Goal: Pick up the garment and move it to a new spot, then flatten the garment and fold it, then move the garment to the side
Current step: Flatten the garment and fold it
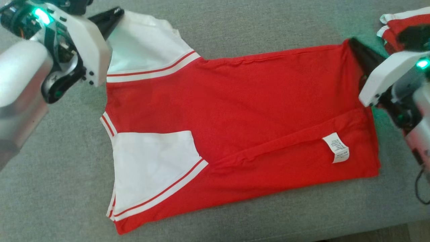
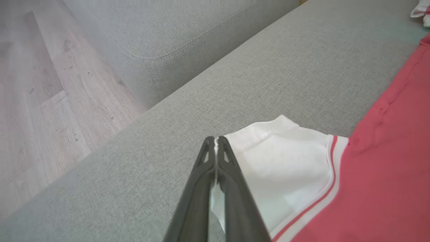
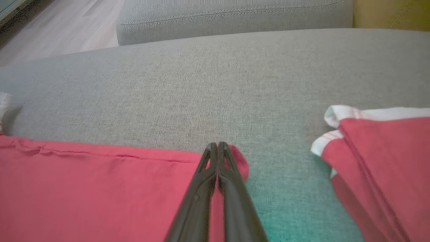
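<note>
The garment [image 1: 252, 101] is a red shirt with white sleeves and a white care label, lying partly folded on the grey sofa cushion [image 1: 235, 27]. My left gripper [image 1: 118, 13] is at its far left corner, shut on the edge of the white sleeve [image 2: 285, 158]; the left wrist view shows white cloth pinched between the closed fingers [image 2: 231, 188]. My right gripper [image 1: 351, 42] is at the far right corner, shut on the red hem [image 3: 100, 188], whose tip curls out beside the closed fingers [image 3: 235, 195].
A second red and white garment [image 1: 399, 23] lies bunched at the far right of the cushion, close to my right arm. Another grey cushion [image 2: 168, 33] and wooden floor [image 2: 40, 101] lie beyond the far edge.
</note>
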Tool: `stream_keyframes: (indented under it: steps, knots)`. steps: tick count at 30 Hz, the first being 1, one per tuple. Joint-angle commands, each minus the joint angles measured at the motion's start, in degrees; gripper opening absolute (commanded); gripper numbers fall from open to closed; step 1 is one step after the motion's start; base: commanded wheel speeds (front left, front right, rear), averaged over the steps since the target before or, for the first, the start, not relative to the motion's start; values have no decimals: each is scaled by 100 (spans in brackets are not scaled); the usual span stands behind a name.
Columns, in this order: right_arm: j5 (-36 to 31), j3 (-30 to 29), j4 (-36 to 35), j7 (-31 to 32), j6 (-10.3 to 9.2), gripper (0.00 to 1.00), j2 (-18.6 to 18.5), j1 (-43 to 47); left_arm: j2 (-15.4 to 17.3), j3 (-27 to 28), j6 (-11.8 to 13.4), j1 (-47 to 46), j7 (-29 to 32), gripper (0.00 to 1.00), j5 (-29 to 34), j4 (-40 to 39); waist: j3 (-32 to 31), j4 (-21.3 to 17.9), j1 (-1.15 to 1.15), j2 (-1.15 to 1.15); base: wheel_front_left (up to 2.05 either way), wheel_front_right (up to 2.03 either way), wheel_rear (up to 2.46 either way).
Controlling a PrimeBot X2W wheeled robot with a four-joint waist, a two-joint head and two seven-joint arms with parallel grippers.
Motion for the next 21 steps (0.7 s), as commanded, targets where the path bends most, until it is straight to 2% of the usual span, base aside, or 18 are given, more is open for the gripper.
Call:
stream_keyframes:
  steps: [1,11,16,21]
  knots:
    - [71,13,-109,-93,12,0,-162,-98,266,224,10,-408,-90,0,37,-64,26,16,0,0,0,0,0]
    - [615,38,-179,-512,12,0,-648,-572,180,198,10,-862,-1303,0,333,276,-42,128,0,0,0,0,0]
    - [894,235,-298,-512,12,0,-855,-376,196,46,10,-682,-1501,0,121,162,-251,230,0,0,0,0,0]
    - [1182,332,-451,-610,12,0,-1113,56,397,-130,10,-311,-1668,0,-24,-298,-413,410,0,0,0,0,0]
